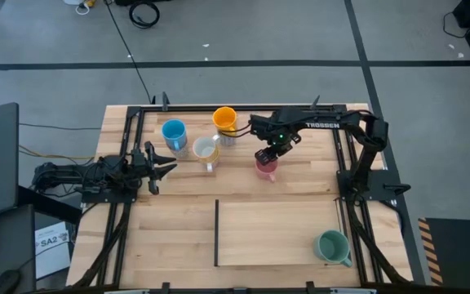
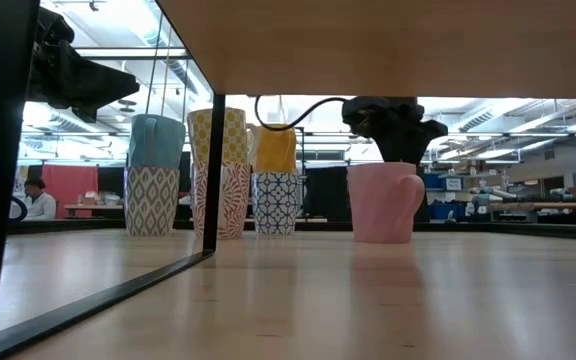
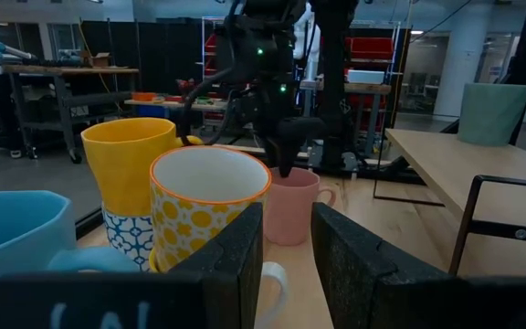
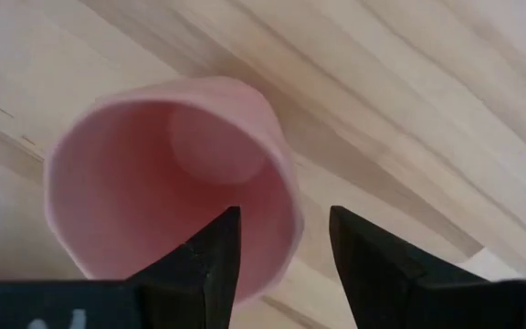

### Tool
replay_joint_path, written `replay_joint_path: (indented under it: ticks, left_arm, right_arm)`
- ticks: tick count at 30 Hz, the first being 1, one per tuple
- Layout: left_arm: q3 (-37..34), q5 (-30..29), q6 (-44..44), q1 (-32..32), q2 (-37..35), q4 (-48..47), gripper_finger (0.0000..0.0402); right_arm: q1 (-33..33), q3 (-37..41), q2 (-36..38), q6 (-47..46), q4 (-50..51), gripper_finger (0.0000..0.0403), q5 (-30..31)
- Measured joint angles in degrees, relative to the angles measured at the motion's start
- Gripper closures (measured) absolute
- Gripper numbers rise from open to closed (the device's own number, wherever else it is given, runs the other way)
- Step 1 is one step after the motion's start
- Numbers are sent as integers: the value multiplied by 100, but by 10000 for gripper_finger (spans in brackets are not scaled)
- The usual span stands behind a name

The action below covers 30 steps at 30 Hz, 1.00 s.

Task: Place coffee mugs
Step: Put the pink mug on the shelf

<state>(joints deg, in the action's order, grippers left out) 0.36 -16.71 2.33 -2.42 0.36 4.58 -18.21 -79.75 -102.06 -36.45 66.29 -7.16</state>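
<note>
The pink mug (image 1: 266,169) (image 2: 383,200) stands upright on its base on the table, right of three stacks of two mugs, with these on top: blue (image 1: 174,133), orange (image 1: 224,121) and a white one with a yellow pattern (image 1: 206,149) (image 3: 206,206). A green mug (image 1: 333,245) stands on the raised board. My right gripper (image 1: 268,155) (image 4: 286,247) is open just above the pink mug's rim (image 4: 286,196), pointing down, one finger over the inside and one outside the wall. My left gripper (image 1: 163,166) (image 3: 288,256) is open and waits at the table's left, facing the mugs.
The raised wooden board (image 1: 276,233) on a black frame (image 2: 213,170) fills the table's near middle and right. The three stacks of two mugs stand close together at the far side. Black rails run along the left and right edges of the table (image 1: 300,175). People and shelves show in the room behind.
</note>
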Motion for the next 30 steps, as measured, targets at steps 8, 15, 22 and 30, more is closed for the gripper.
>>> replay_joint_path:
  ticks: [8, 15, 22, 30]
  left_arm:
    - [0, 0, 0, -2, 1, -2, 299]
    - [0, 0, 0, -2, 0, -4, 299]
    - [0, 0, -1, -1, 0, -7, 299]
    - [0, 0, -1, -2, 2, -7, 299]
  right_arm:
    - [52, 395, -2, -6, -314, 239, -165]
    - [52, 422, -2, 1, -366, 313, -243]
    - [52, 422, 2, 44, -348, 378, -144]
    - [53, -99, -7, 128, 293, 378, -120]
